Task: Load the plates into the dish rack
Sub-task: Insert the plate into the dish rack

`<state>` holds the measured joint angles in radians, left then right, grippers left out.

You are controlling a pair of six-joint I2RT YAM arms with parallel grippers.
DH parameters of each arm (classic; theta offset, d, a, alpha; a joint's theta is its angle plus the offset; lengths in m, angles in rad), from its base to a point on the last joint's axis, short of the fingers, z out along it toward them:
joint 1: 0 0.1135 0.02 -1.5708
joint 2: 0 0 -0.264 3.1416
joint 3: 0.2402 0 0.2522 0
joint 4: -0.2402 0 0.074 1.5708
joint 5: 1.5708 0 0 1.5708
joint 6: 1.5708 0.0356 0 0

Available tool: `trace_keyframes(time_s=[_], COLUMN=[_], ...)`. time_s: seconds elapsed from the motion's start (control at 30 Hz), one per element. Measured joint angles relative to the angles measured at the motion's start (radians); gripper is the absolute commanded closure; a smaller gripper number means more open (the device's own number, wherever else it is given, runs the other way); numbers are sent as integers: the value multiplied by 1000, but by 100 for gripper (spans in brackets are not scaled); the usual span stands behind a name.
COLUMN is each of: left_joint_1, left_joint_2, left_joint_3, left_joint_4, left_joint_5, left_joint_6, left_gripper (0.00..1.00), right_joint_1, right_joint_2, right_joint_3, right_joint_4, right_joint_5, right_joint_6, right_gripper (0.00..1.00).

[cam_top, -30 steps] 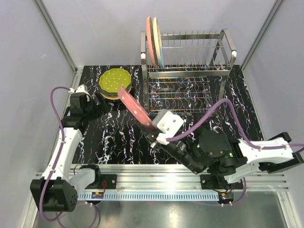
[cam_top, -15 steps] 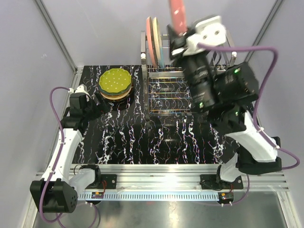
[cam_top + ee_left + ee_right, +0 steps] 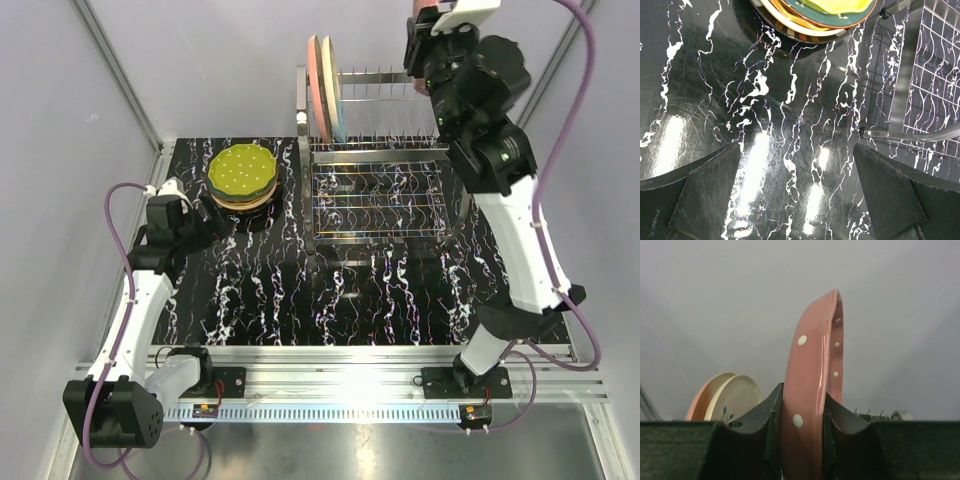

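Observation:
My right gripper (image 3: 801,400) is shut on the rim of the dotted pink plate (image 3: 812,355), held upright on edge high above the dish rack (image 3: 400,150). In the top view the gripper (image 3: 432,18) is at the frame's top edge and the plate is nearly out of view. Two plates, pink/cream and pale blue (image 3: 325,90), stand in the rack's left end; they also show in the right wrist view (image 3: 732,397). A stack of plates (image 3: 242,178), dotted green on top, lies left of the rack. My left gripper (image 3: 796,150) is open and empty, low over the table beside the stack (image 3: 815,15).
The table top (image 3: 300,290) is black marble-patterned. The rack's lower wire shelf (image 3: 932,95) is at the right in the left wrist view. Metal frame posts (image 3: 120,75) and grey walls enclose the table.
My right arm has swung up from over the table's middle to high above the rack's right half, carrying the dotted pink plate and turning it upright. The left arm has not moved.

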<state>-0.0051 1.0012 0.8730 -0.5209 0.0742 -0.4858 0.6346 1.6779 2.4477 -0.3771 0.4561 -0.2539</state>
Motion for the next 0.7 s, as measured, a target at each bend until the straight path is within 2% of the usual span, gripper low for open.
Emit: trace_keyframes(time_s=[0.1,0.33,0.7], left_joint_1=[0,0,0], left_joint_2=[3,22,31], left_joint_3=[0,0,0], left_joint_4=[0,1,8], left_joint_5=[5,21,31], left_joint_6=[0,0,0], left_gripper=[1,1,1], right_joint_1=[-46,-49,-50], right_joint_2=[54,176,209], right_joint_3=[-8,-8,-28], right_joint_4=[-55,-123,-95], right_joint_5=[-80,-256,-290], right_joint_6=[83,190,261], right_gripper=[100,100,100])
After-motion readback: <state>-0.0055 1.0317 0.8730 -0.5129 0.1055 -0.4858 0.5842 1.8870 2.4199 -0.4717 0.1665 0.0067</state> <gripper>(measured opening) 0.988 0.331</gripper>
